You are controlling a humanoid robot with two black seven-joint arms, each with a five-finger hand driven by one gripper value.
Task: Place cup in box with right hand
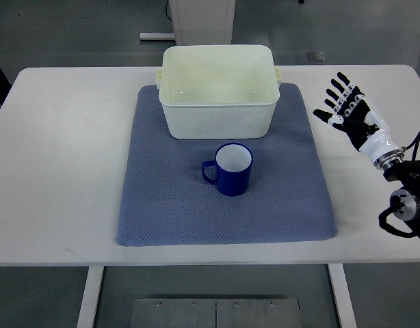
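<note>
A dark blue cup (230,169) with a white inside stands upright on the blue mat (162,198), its handle pointing left. Just behind it sits a cream plastic box (218,116), with nothing inside. My right hand (343,106) hovers over the white table to the right of the mat, its fingers spread and holding nothing. It is well apart from the cup, roughly level with the box's front wall. The left arm does not show.
The white table (59,157) carries the mat in its middle. A white pedestal (200,17) stands behind the table on the grey floor. A metal plate (213,313) lies below the front edge.
</note>
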